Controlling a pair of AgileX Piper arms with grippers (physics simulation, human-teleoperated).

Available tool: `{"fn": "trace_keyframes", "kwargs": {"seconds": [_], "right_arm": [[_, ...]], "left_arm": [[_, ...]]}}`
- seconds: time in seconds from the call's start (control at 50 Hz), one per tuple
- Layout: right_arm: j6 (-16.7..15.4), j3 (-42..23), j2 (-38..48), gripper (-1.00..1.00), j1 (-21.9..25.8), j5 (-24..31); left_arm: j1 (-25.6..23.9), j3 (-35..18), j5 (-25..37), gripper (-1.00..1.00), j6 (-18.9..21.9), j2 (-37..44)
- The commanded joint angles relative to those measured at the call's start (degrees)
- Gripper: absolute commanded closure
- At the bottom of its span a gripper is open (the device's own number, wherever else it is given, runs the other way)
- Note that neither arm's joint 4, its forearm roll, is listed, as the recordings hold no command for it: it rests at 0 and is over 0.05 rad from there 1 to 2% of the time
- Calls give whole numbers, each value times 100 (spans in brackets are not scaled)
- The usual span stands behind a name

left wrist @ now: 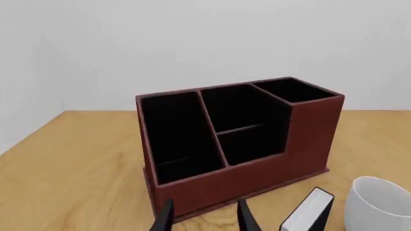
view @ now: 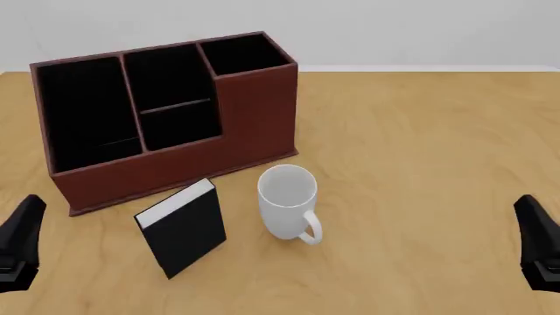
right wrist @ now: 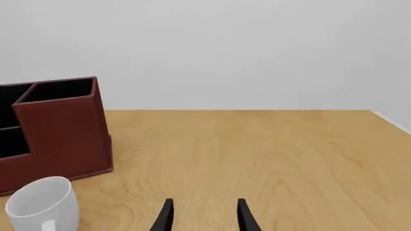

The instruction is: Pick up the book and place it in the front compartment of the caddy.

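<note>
Front view: book (view: 182, 228) upright in front of caddy (view: 166, 111), left of mug (view: 289, 202).

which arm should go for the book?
Left. The book stands on the left half of the table, nearer the left hand and in its wrist view; the right hand sees only mug and caddy.

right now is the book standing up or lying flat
Standing up. The book rests on its bottom edge on the table, white page edges on top, in front of the caddy, left of the mug.
</note>
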Motion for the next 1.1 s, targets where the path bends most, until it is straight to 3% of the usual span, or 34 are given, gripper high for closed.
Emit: {"fn": "trace_keyframes", "kwargs": {"seconds": [0.02,0.36,0.4,0.44,0.56,0.64,0.7,0.78,0.84,0.94,1.04,1.1], "right_arm": [[22,-12,54,-100,-3,-35],[25,-27,51,-100,1,-19],[-1,-25,49,-100,3,-20],[25,-22,47,-100,1,-21],[-2,-23,47,-100,5,-22],[3,-32,27,-100,5,7],[22,-37,27,-100,4,12],[20,-37,26,-100,4,12],[14,-48,32,-100,6,18],[20,-31,63,-100,6,-31],[12,-23,89,-100,7,-65],[16,-33,75,-100,7,-41]], "left_arm": [[-10,-33,-48,-100,-8,27],[-241,-451,-21,-100,434,173],[-501,-541,-56,-100,366,318],[-503,-572,-150,-100,624,387],[-768,-599,-951,-100,847,1439],[-883,-655,-1471,-100,1302,2159],[-1055,-898,-1553,-100,1252,2596],[-1033,-1044,-1785,-100,1614,3111],[-1096,-1202,-1673,-100,1700,3180],[-1205,-1406,-1743,-100,2200,3697],[-1455,-1917,-1164,-100,2411,4050],[-1387,-2146,-926,-100,2820,4376]]}}
